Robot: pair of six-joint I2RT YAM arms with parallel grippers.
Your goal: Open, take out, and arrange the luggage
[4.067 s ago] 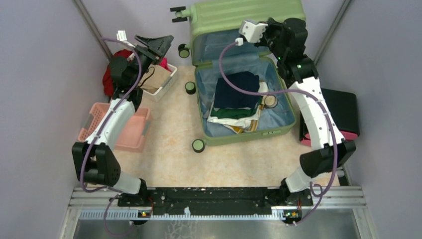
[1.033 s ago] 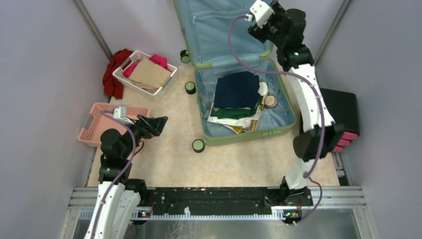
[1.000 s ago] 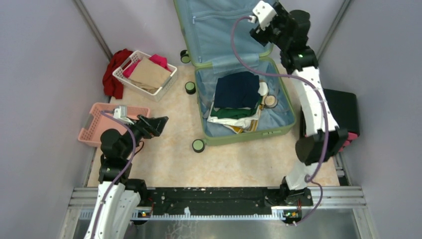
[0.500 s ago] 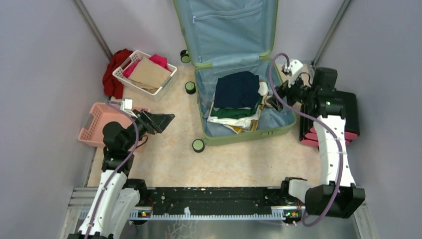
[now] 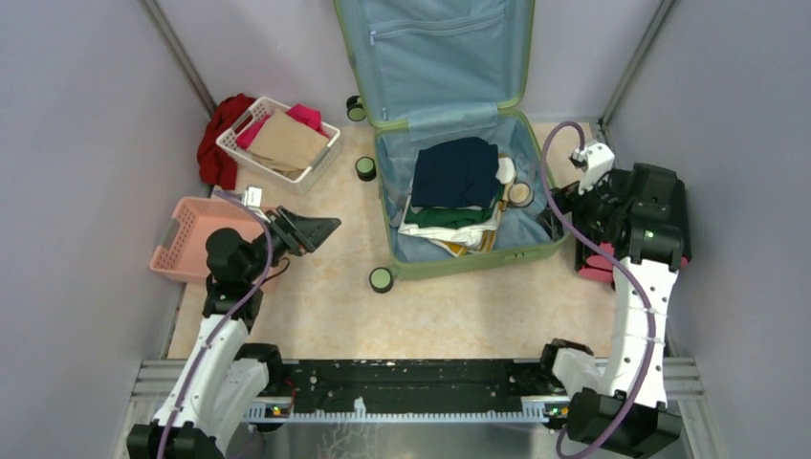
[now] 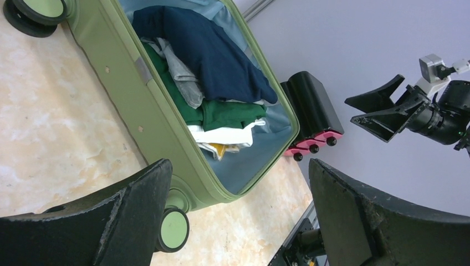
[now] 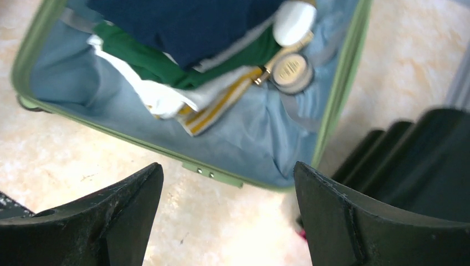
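The luggage is lying open at far centre, so unpacking seems to be starting, with the left gripper and right gripper both hanging spread and empty, one likely needing to descend onto the topmost navy garment.

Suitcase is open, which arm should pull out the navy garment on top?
Right, probably: the right gripper hangs open beside the luggage rim, close to the navy garment. The left gripper, also open, is farther off near the pink basket.
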